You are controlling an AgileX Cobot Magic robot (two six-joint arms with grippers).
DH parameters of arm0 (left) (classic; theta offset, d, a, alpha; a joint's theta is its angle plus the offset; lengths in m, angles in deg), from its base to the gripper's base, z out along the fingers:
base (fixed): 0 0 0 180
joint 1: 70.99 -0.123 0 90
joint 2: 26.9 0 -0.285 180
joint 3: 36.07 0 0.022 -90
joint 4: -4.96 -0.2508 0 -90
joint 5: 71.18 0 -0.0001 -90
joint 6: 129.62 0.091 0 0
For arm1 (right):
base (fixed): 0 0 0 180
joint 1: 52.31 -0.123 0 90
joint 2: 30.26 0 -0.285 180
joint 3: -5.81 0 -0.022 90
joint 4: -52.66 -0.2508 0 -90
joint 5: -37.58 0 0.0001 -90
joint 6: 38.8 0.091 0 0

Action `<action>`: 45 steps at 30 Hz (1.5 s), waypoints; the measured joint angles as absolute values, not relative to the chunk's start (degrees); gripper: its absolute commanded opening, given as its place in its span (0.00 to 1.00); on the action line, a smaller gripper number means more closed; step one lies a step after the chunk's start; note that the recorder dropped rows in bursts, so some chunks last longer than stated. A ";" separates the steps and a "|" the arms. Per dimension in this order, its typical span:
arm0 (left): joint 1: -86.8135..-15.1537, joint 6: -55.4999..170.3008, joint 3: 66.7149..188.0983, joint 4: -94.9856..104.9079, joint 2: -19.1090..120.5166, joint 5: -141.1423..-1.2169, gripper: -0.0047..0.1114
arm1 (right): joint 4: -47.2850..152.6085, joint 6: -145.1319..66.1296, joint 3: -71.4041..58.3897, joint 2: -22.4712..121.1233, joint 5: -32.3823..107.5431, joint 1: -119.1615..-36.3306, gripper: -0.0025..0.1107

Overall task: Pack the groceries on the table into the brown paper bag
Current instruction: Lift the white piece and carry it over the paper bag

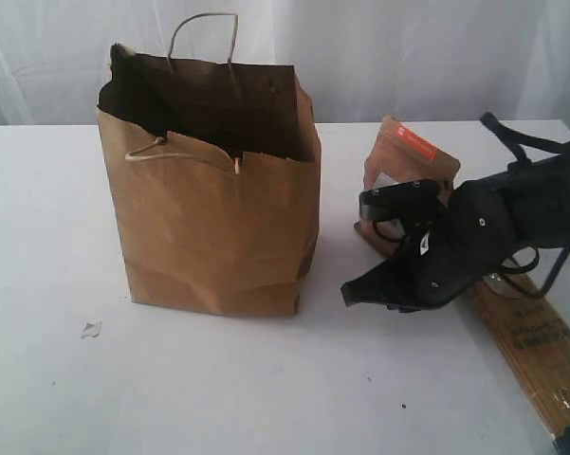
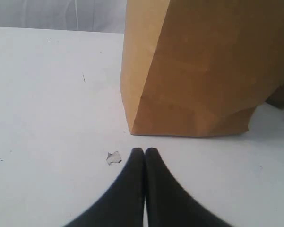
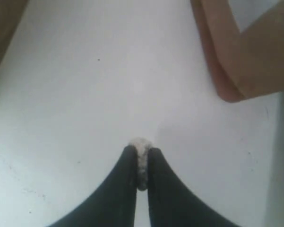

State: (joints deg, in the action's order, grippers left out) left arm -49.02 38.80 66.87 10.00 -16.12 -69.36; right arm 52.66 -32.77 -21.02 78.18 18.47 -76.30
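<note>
The brown paper bag (image 1: 218,218) stands open on the white table (image 1: 266,389), left of centre. Right of it a brown pouch (image 1: 408,161) stands upright, and a spaghetti pack (image 1: 536,351) lies along the right edge. My right gripper (image 1: 349,292) hovers low between the bag and the pouch. In the right wrist view this gripper (image 3: 142,152) is shut on a small white crumb (image 3: 142,158), with the pouch (image 3: 245,56) off to one side. My left gripper (image 2: 144,152) is shut on nothing, high above the table, back from the bag. No other groceries show.
A white paper crumb (image 1: 91,329) lies on the table in front of the bag's left corner, and in the left wrist view this crumb (image 2: 114,158) appears beside the left fingertips. A white curtain (image 1: 379,47) hangs behind the table.
</note>
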 measured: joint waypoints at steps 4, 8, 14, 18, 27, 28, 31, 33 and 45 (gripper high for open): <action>-49.02 38.80 66.87 10.00 -16.12 -69.36 0.04 | 52.66 -32.77 -22.75 75.42 18.86 -76.39 0.02; -49.02 38.80 66.87 10.00 -16.12 -69.36 0.04 | 52.66 -32.77 -24.53 72.00 19.24 -76.96 0.02; -49.02 38.80 66.87 10.00 -16.12 -69.36 0.04 | 52.66 -32.77 -26.93 67.02 20.32 -78.71 0.02; -49.02 38.80 66.87 10.00 -16.12 -69.36 0.04 | 52.66 -32.77 -27.71 64.17 20.45 -80.40 0.02; -49.02 38.80 66.87 10.00 -16.12 -69.36 0.04 | 51.29 -33.25 -27.71 56.81 20.08 -84.35 0.02; -49.02 38.80 66.87 10.00 -16.12 -69.36 0.04 | 51.29 -33.41 -27.71 55.95 19.95 -84.81 0.02; -49.02 38.80 66.87 10.00 -16.12 -69.36 0.04 | 51.29 -33.84 -27.71 52.66 19.83 -85.38 0.02; -49.02 38.80 66.87 10.00 -16.12 -69.36 0.04 | 51.29 -33.97 -27.37 50.44 19.71 -85.47 0.02; -49.02 38.80 66.87 10.00 -16.12 -69.36 0.04 | 51.20 -33.97 -23.65 39.58 21.35 -85.47 0.02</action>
